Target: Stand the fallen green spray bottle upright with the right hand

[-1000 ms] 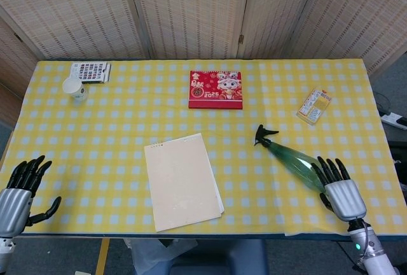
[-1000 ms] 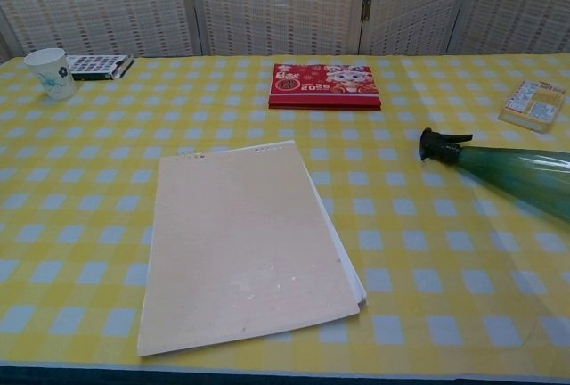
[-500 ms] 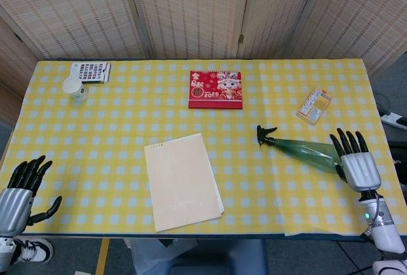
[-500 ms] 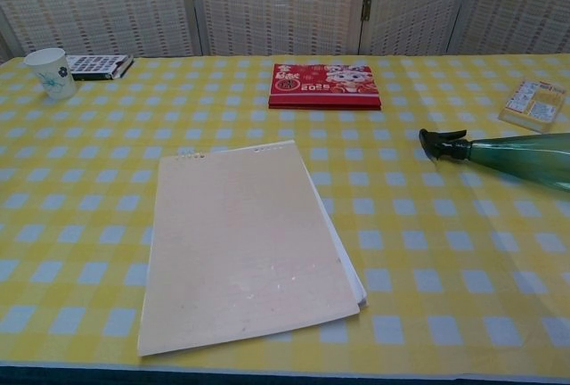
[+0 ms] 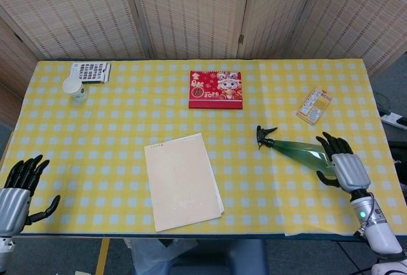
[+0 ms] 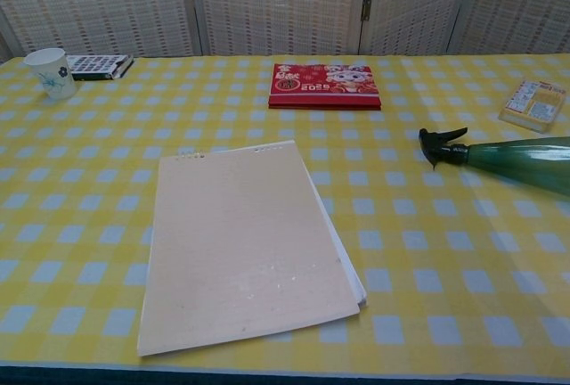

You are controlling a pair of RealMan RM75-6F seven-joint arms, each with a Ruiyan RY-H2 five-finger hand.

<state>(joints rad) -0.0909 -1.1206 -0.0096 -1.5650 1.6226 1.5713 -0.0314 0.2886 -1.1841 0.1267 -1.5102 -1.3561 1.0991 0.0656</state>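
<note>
The green spray bottle [image 5: 299, 151] lies on its side on the yellow checked table [image 5: 127, 128], right of centre, its black nozzle [image 5: 265, 135] pointing left. My right hand [image 5: 343, 168] is at the bottle's base end, fingers and thumb curled around it. In the chest view the bottle [image 6: 521, 160] runs off the right edge and no hand shows there. Down at the table's near left corner, my left hand [image 5: 18, 193] holds nothing, its fingers spread.
A beige notepad [image 5: 183, 181] lies at the centre front. A red calendar [image 5: 216, 89] sits at the back centre, and a snack packet [image 5: 314, 105] lies behind the bottle. A white cup [image 5: 75, 88] and a patterned box [image 5: 90, 71] are at the back left.
The bottle has swung from a diagonal to nearly level, base end moving away from me. My right hand's fingers went from straight to curled around the base. The left hand stayed put.
</note>
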